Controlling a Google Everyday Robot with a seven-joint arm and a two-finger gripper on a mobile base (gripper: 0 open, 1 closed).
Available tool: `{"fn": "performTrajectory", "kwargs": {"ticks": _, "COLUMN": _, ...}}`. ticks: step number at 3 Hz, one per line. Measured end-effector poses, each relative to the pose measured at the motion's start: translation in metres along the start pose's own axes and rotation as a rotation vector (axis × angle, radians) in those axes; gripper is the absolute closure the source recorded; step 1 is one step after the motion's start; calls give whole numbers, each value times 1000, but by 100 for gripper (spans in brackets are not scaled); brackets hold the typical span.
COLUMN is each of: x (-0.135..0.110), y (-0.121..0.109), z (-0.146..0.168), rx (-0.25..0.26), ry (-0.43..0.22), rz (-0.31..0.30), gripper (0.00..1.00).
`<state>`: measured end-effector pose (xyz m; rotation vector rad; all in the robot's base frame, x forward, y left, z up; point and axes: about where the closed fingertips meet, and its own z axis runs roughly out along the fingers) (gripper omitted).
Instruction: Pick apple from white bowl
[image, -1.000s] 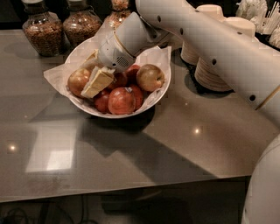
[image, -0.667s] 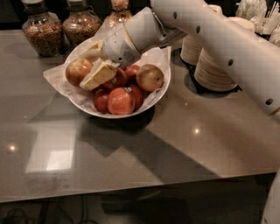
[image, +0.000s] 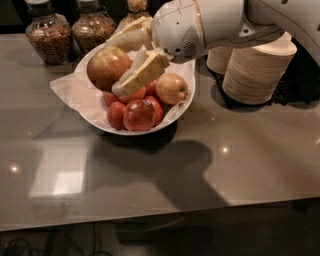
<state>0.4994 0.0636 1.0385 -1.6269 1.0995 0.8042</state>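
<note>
The white bowl, lined with crumpled white paper, stands on the grey table at the upper middle. My gripper reaches in from the upper right on the white arm. Its two cream fingers are shut on the large orange-red and yellow apple. The apple is held at the bowl's upper left, raised above the other fruit. One finger lies across the apple's near right side, the other behind it.
A paler yellow apple and several red apples remain in the bowl. Glass jars stand at the back left. Stacked beige disposable bowls stand right of the bowl. The table's front edge runs along the bottom.
The gripper has risen and moved right and toward the front with the large apple between its fingers. The apple is now higher above the other fruit.
</note>
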Motion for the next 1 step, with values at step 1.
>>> {"fn": "performTrajectory", "kwargs": {"ticks": 1, "x": 0, "y": 0, "z": 0, "rx": 0, "ry": 0, "rz": 0, "gripper": 100}}
